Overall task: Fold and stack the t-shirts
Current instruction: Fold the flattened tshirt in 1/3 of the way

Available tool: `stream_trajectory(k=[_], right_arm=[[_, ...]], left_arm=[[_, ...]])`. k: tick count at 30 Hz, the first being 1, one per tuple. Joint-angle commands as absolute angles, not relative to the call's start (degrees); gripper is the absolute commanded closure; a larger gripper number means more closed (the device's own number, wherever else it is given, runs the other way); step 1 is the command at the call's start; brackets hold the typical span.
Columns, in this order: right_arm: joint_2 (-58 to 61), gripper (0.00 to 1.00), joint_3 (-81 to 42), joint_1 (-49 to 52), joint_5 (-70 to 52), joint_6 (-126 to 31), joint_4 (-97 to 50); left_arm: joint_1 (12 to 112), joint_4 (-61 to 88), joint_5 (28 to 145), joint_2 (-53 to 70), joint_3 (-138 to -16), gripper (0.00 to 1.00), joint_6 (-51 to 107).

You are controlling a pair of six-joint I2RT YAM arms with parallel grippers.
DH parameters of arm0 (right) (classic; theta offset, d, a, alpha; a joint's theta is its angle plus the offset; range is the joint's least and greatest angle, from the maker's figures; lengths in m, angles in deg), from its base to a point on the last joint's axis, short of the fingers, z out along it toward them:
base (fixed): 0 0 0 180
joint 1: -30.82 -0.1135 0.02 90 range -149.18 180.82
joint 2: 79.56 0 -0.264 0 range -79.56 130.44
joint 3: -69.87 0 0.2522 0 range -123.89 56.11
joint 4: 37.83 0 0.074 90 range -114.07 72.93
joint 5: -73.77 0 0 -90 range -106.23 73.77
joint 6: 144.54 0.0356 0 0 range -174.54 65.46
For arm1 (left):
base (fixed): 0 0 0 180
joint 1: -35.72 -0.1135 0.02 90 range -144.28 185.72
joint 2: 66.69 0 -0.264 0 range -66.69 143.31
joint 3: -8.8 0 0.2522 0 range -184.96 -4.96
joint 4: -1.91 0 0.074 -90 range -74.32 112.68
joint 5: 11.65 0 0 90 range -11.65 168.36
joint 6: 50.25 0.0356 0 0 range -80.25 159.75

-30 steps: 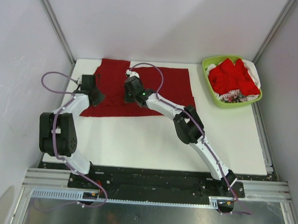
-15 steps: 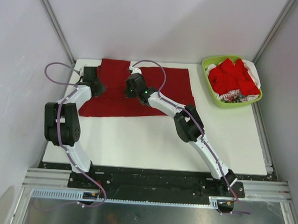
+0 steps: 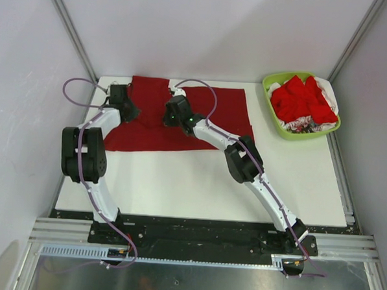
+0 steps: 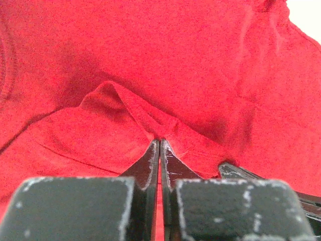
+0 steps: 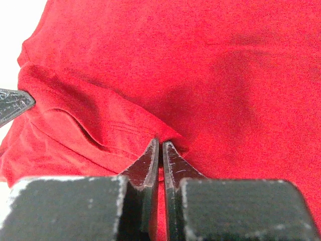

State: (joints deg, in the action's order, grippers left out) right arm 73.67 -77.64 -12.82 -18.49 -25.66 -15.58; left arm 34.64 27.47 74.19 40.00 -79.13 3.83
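Observation:
A dark crimson t-shirt (image 3: 211, 110) lies spread across the far part of the white table. My left gripper (image 3: 131, 113) is shut on a pinched fold of its cloth (image 4: 125, 108) near the shirt's left side. About a hand's width to the right, my right gripper (image 3: 171, 118) is shut on another fold of the same shirt (image 5: 100, 125). In both wrist views the jaws stand together with red cloth caught at their tips. Brighter red t-shirts (image 3: 303, 99) with white and patterned cloth are heaped in the basket at far right.
A lime-green plastic basket (image 3: 273, 121) stands at the table's far right corner. White walls with metal posts close in the back and sides. Bare white tabletop (image 3: 198, 184) stretches between the shirt and the arm bases.
Both grippers, shut on the crimson cloth, have moved toward the far edge. The left one travelled farther, carrying the shirt's left edge with it.

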Motion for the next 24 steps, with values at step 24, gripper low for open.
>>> stream_trajectory(k=[24], right_arm=[[60.3, 0.62, -64.7, -7.2, -23.6, -23.0, -9.9]], left_arm=[[29.4, 20.3, 84.0, 32.3, -67.8, 0.78, 1.9]])
